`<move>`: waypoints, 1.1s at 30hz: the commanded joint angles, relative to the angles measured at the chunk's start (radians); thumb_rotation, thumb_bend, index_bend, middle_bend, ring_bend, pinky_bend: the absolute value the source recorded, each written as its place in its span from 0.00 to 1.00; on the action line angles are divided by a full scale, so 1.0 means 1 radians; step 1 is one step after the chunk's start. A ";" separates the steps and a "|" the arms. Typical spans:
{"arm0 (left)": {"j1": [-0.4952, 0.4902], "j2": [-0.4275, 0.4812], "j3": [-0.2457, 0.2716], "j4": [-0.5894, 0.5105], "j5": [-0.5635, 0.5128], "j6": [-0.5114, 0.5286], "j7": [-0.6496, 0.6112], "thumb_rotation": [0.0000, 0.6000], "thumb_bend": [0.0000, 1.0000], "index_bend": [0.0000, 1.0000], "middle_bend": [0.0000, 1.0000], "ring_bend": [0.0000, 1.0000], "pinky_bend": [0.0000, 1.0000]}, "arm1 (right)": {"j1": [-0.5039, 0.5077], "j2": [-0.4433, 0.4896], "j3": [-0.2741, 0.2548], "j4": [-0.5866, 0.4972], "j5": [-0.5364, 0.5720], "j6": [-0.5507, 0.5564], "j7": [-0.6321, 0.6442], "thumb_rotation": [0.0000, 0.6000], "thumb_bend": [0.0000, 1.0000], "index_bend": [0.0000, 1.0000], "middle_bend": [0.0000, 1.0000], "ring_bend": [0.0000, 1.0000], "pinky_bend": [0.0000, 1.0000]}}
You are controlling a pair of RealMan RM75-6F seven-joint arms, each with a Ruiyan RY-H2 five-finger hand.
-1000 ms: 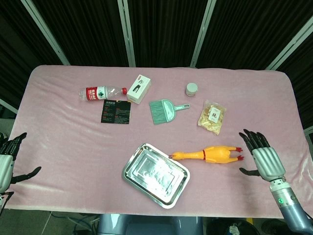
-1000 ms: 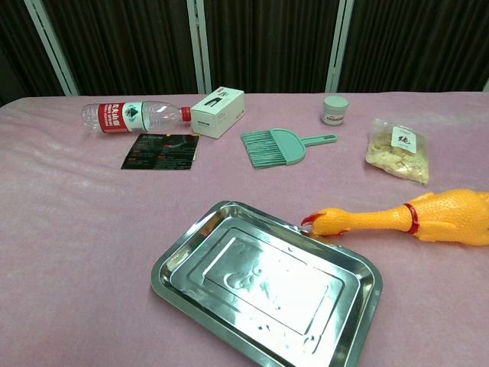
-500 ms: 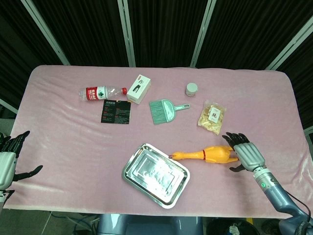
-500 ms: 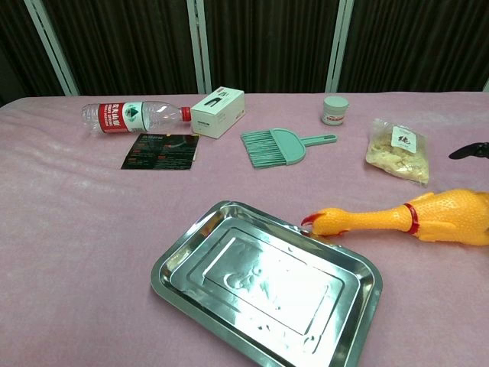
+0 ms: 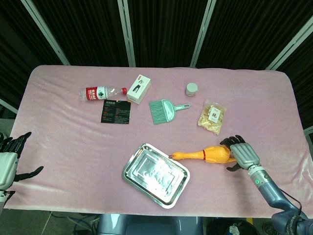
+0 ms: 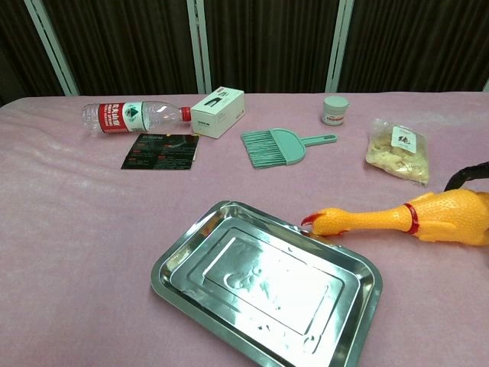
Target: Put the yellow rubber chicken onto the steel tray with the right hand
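Closing in from the table's right edge, my right hand (image 5: 240,153) has travelled inward over the past second and now sits at the tail end of the yellow rubber chicken (image 5: 211,154), fingers curled around its body, though I cannot tell whether they grip it yet. The chicken has not moved: it lies on the pink cloth with its beak at the rim of the steel tray (image 5: 134,160). Lifting seems next. My left hand (image 5: 9,160) waits spread at the left edge.
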 commanded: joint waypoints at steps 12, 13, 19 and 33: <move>-0.004 0.000 0.001 0.008 -0.018 -0.014 -0.010 1.00 0.11 0.08 0.14 0.17 0.12 | 0.025 -0.011 0.003 -0.004 0.026 -0.016 -0.004 1.00 0.17 0.36 0.31 0.25 0.21; -0.004 0.000 0.001 0.009 -0.020 -0.015 -0.011 1.00 0.11 0.08 0.14 0.17 0.12 | 0.026 -0.012 0.003 -0.004 0.027 -0.017 -0.005 1.00 0.20 0.40 0.33 0.28 0.26; -0.008 -0.001 0.003 0.012 -0.020 -0.022 -0.018 1.00 0.11 0.07 0.14 0.17 0.12 | 0.035 -0.038 0.020 0.002 0.039 -0.004 0.002 1.00 0.41 0.70 0.53 0.49 0.61; -0.021 0.013 0.010 0.022 0.001 -0.047 -0.075 1.00 0.11 0.08 0.14 0.17 0.12 | 0.030 -0.025 0.024 0.044 0.005 0.022 0.141 1.00 0.52 0.96 0.72 0.69 0.82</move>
